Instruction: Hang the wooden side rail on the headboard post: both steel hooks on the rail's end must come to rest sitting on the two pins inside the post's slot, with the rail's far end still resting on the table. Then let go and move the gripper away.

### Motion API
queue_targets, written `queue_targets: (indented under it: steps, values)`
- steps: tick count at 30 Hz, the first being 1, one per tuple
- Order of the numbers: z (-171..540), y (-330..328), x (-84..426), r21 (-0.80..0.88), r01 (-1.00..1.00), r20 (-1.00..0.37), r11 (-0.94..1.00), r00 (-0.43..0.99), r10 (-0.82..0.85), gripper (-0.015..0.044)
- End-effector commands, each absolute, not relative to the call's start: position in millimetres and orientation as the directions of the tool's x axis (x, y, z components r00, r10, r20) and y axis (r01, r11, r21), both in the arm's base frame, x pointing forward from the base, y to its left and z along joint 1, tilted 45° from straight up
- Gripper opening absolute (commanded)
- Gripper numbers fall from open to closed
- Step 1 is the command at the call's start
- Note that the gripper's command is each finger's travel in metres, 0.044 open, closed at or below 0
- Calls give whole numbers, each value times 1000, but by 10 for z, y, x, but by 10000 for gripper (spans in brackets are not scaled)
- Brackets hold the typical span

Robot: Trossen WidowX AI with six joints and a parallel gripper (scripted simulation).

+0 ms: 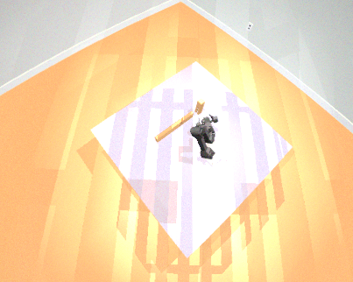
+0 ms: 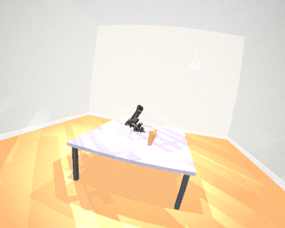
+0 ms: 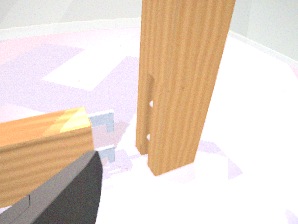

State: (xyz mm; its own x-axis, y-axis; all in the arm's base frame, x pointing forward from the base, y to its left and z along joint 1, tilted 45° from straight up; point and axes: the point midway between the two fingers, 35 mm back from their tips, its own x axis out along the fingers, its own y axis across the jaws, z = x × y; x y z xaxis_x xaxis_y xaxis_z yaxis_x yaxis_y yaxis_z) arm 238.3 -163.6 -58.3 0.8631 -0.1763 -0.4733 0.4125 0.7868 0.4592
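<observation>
The wooden headboard post (image 1: 200,107) (image 2: 150,138) (image 3: 182,90) stands upright on the table. The wrist view shows its slot with an upper pin (image 3: 151,104) and a lower pin (image 3: 148,137). The wooden side rail (image 1: 174,126) (image 3: 40,146) lies left of the post in the top view. Its upper steel hook (image 3: 104,120) and lower steel hook (image 3: 107,153) point toward the slot, with a gap between them and the post. My gripper (image 1: 207,118) (image 2: 143,130) is open and empty, close to the post and the rail's hook end. Only one dark finger shows in the wrist view, in front of the rail.
The white table (image 1: 190,210) (image 2: 107,150) carries the arm's base (image 1: 208,153), which stands toward the near side of the post and rail in the top view. Striped shadows cross the table top. Wood floor and pale walls surround it.
</observation>
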Motion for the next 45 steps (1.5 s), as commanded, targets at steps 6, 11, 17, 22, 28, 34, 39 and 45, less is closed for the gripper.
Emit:
queue_targets:
  steps: [6,11,17,22,28,34,39,45]
  values:
    - [-589,-1625,2376,457,407,-472,791,864,-172,440]
    - [-596,-1631,2384,459,410,-477,788,862,-171,440]
    - [-716,-1777,2644,493,529,-610,691,776,-158,440]
    - [-629,-1825,2853,471,643,-728,605,670,-145,440]
    - [-309,-1820,3030,415,728,-800,545,577,-162,440]
    - [-89,-1750,3046,366,778,-846,510,507,-167,440]
    - [-66,-1663,2948,324,809,-886,490,441,-143,440]
    - [-66,-1663,2948,324,809,-886,490,441,-143,440]
